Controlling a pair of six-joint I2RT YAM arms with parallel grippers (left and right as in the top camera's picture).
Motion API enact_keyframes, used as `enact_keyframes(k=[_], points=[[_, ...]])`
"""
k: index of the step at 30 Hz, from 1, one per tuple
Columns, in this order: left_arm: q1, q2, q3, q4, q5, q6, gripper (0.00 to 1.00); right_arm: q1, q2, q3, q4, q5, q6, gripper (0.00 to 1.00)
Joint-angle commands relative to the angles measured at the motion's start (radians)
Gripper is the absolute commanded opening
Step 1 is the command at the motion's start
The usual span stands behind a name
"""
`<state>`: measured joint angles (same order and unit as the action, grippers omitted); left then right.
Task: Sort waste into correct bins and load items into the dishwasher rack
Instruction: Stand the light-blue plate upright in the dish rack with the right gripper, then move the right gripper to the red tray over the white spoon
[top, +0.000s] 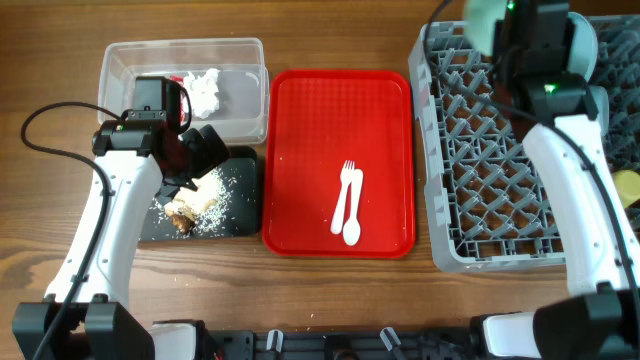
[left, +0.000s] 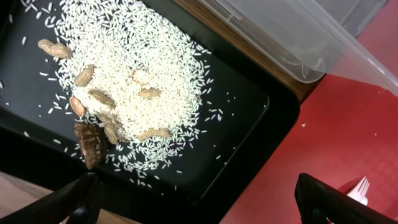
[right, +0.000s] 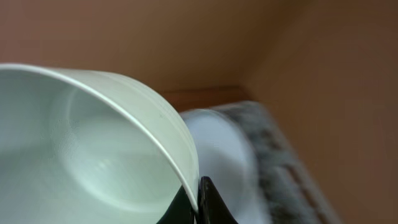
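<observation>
Overhead: tissue (top: 205, 88) in clear tub (top: 240, 58) (scraps (top: 215, 195) in black tray (top: 248, 225)).

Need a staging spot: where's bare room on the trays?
Red tray: bare above and left of the white fork and spoon. Black tray: only its end beside the red tray; the rest holds rice and peanuts.

We saw a brown, wood-grained worktop (top: 50, 70). The flat tray (top: 300, 150) was bright red, and the fork (top: 347, 172) and spoon (top: 351, 234) on it were white. The food scraps (left: 130, 93) were white grains dotted with tan-brown pieces against a black tray (left: 249, 124). The tub (top: 240, 60) was clear, the tissue (top: 206, 92) white and the dishwasher rack (top: 480, 160) grey. We also noted a pale green bowl (right: 74, 162).
</observation>
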<state>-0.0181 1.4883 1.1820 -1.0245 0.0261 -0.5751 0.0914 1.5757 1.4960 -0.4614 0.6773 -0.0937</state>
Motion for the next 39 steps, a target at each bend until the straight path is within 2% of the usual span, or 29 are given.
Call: enact_keyframes(k=[1, 9, 13, 21, 25, 32, 36, 38, 39], points=[[0.005, -0.014, 0.004, 0.003, -0.012, -0.013, 1.0, -0.048, 0.072, -0.006, 0.016, 0.24, -0.065, 0.04], [0.005, -0.015, 0.004, 0.01, -0.012, -0.013, 1.0, -0.055, 0.284, -0.006, 0.004, 0.278, -0.056, 0.04], [0.005, -0.014, 0.004, 0.011, -0.012, -0.013, 1.0, -0.041, 0.374, -0.006, -0.037, 0.293, 0.013, 0.04], [0.005, -0.015, 0.004, 0.025, -0.012, -0.013, 1.0, 0.047, 0.397, -0.006, -0.083, 0.22, 0.1, 0.04], [0.005, -0.015, 0.004, 0.025, -0.012, -0.013, 1.0, 0.074, 0.397, -0.006, -0.161, 0.117, 0.114, 0.05], [0.005, -0.015, 0.004, 0.024, -0.012, -0.013, 1.0, 0.071, 0.393, -0.006, -0.274, 0.118, 0.226, 0.04], [0.005, -0.015, 0.004, 0.024, -0.012, -0.013, 1.0, 0.063, 0.389, -0.005, -0.414, 0.105, 0.443, 0.04], [0.005, -0.014, 0.004, 0.024, -0.012, -0.013, 1.0, 0.059, 0.389, -0.005, -0.467, 0.04, 0.486, 0.11], [0.005, -0.015, 0.004, 0.024, -0.012, -0.013, 1.0, 0.058, 0.389, -0.005, -0.478, 0.006, 0.488, 0.2]])
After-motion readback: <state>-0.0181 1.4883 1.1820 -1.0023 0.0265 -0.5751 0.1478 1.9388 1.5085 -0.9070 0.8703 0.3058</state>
